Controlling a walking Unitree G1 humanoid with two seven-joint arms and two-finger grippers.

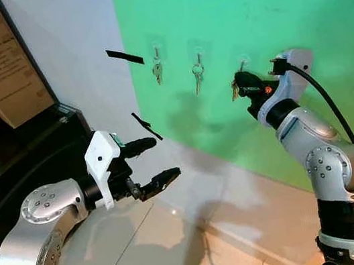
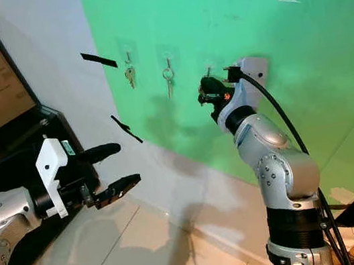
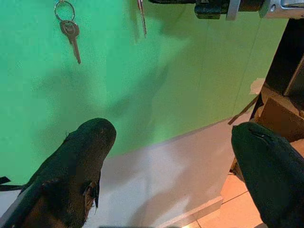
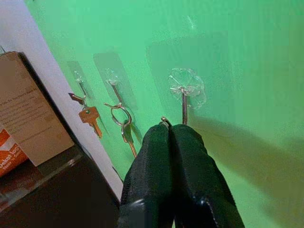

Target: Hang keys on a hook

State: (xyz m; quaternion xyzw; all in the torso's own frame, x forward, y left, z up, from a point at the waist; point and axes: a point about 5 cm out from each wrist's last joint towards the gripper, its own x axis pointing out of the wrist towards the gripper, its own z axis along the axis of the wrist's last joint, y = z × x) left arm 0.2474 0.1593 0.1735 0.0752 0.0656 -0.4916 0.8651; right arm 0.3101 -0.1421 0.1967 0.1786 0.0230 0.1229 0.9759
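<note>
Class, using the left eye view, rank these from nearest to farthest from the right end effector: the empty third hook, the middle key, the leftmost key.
1. Empty third hook, just above the right end effector.
2. Middle key, to its left.
3. Leftmost key, farthest left.

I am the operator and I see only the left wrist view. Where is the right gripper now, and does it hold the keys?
Observer: The right gripper is raised at the green wall panel, fingers shut on a small ring of brass keys.
Operator: Is it near a free hook?
Observer: Yes. In the right wrist view its fingertips sit just below the empty clear adhesive hook.
Operator: Are the other hooks taken?
Observer: Two hooks to its left each carry a hanging key.
</note>
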